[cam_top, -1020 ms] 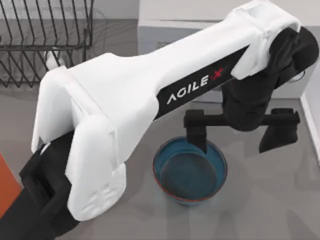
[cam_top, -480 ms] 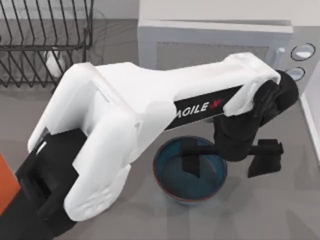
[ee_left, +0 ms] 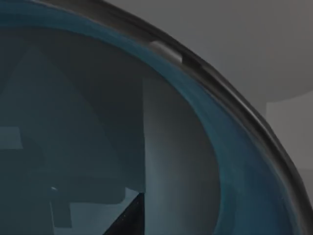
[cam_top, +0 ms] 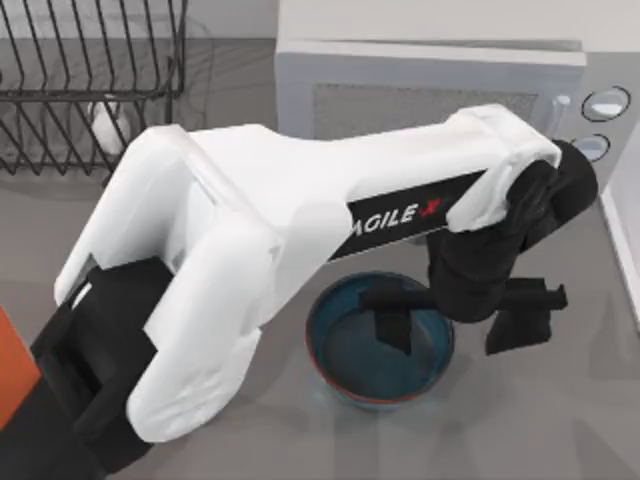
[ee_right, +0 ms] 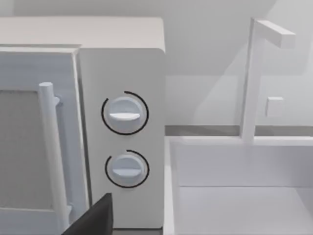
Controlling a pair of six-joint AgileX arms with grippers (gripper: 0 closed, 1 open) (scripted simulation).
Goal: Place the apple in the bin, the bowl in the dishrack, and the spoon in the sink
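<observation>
Bowl grasp in progress in the middle of the grey tabletop.
Teal-blue, deep and round, the bowl (cam_top: 380, 345) has a thin reddish-brown rim and a glossy inside, and it stands upright before the white microwave (cam_top: 430, 90). The left gripper (cam_top: 455, 322) is wide open and holds nothing; one finger hangs inside the bowl, the other outside, over its right wall. Closing squarely on that wall should give a firm hold for the black wire dishrack (cam_top: 90, 80).
</observation>
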